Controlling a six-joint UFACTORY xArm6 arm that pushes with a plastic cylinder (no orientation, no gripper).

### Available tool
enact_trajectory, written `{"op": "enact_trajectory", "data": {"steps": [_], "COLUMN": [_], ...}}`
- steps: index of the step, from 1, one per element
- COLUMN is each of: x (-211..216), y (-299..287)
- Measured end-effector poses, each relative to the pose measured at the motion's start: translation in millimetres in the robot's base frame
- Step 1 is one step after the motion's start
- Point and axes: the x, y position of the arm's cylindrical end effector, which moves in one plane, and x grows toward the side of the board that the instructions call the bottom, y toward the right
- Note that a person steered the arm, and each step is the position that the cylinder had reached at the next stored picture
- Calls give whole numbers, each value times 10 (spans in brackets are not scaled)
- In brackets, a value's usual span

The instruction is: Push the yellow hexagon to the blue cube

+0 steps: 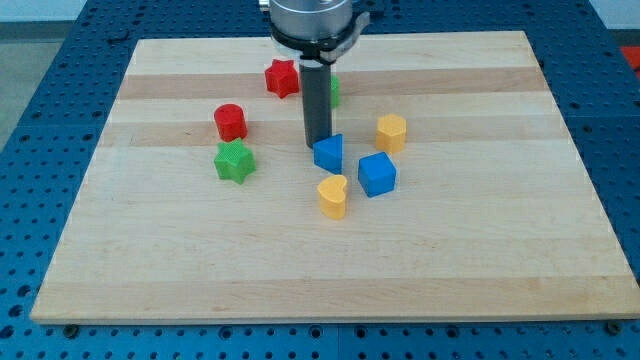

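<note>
Near the centre of the wooden board (pixel 480 260), camera view: my tip (pixel 317 147) stands at the lower end of a straight dark rod; it carries no gripper, so nothing opens, closes or holds. Just to the view's right of the tip, touching or nearly touching it, sits a blue block (pixel 328 153) whose shape reads as wedge-like, though the view is too coarse to be sure. Further to the view's right of the tip, and apart from it, lies the yellow hexagon (pixel 391 132). Below and to the view's right of the tip is the blue cube (pixel 377 174), near the hexagon but not touching it. Directly below the tip, past the blue block, rests a yellow heart (pixel 332 196). To the view's left of the tip stand a red cylinder (pixel 230 122) and, beneath it, a green star (pixel 234 161). Above the tip, a red star (pixel 282 78) lies left of the rod, and a green block (pixel 334 92) shows partly behind it.
</note>
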Motion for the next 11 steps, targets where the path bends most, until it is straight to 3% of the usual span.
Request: {"op": "enact_trajectory", "data": {"steps": [1,3,5,6,11], "x": [15,-374,-486,-486,-86], "y": [6,141,782,1090,884]}}
